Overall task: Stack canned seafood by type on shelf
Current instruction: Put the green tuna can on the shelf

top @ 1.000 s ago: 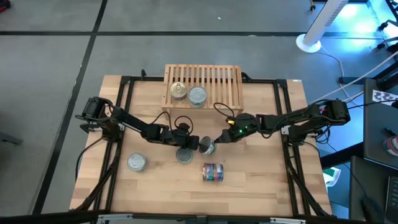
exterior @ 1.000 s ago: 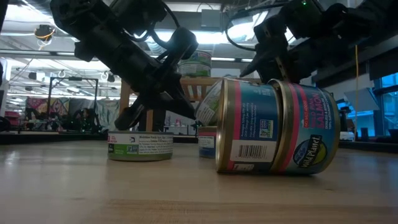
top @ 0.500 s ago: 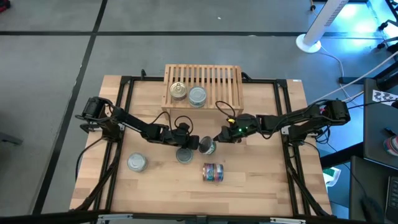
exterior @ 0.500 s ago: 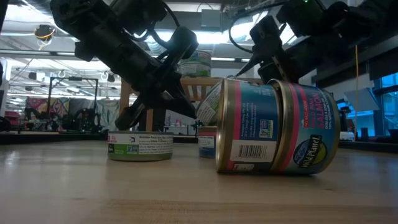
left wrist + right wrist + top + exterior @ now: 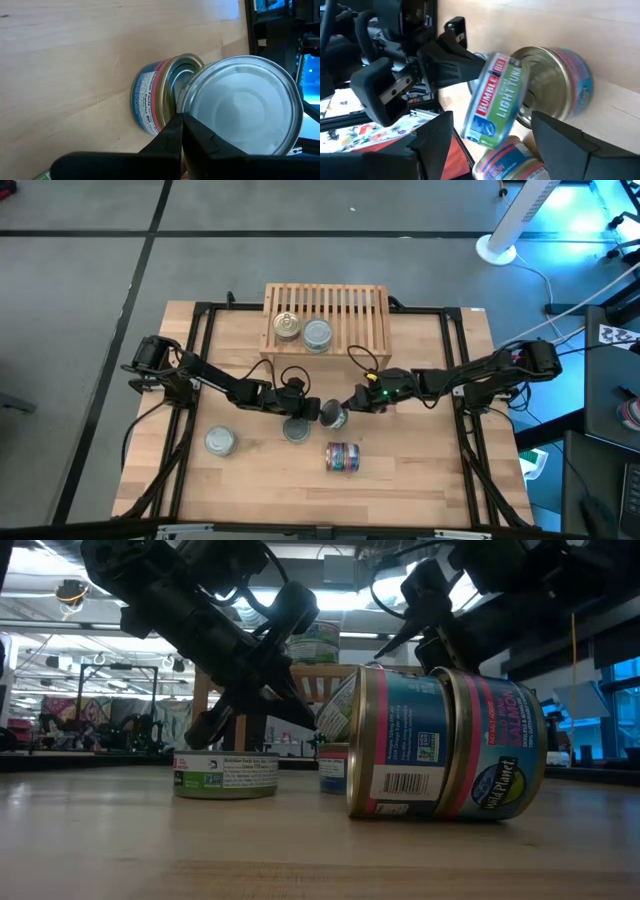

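Left hand (image 5: 318,410) clenched on a tilted tuna tin (image 5: 496,100); right hand (image 5: 352,402) released, should straddle it squarely before transfer.

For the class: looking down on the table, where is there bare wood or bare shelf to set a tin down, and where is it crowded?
Free: the shelf's right slats, beside its two tins; the table's right front, past the blue-red tins; the left back corner. Crowded: the centre, where the left gripper holds a tilted tin, the right gripper open around it, a flat tin alongside.
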You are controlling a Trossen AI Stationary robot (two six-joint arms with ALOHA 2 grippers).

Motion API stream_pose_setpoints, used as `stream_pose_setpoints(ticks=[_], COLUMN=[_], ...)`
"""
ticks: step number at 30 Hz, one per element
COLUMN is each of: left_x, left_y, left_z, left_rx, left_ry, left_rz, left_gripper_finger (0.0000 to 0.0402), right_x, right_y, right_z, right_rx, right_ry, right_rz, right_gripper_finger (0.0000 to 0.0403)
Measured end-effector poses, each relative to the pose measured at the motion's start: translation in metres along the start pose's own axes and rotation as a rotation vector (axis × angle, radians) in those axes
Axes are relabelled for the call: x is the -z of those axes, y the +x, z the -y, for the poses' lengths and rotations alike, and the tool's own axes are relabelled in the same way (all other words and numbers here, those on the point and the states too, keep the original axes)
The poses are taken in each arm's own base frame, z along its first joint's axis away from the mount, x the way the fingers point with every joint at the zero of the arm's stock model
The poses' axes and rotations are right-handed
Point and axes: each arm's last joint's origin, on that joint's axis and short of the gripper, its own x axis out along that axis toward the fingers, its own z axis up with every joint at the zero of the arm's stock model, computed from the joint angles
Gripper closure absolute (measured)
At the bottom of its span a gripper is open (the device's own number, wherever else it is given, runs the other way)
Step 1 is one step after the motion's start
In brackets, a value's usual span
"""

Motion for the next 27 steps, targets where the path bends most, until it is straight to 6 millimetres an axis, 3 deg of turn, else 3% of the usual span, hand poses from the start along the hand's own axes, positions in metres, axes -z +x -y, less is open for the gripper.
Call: stream_pose_setpoints(ticks=[19, 27], left_x=[0.000, 0.000], left_y=[0.000, 0.000], left_z=[0.000, 0.001], left_rx=[0.001, 0.004], left_ry=[0.014, 0.027], left_rz=[-0.002, -0.003], left_gripper_finger=[0.0396, 0.0396], right_x=[-0.002, -0.001], right_y=[0.032, 0.032], right_z=[-0.001, 0.000], right_rx=[-0.012, -0.006], right_ry=[0.037, -0.017], right_rz=[-0.125, -0.131], right_gripper_finger=[0.0137, 0.0231])
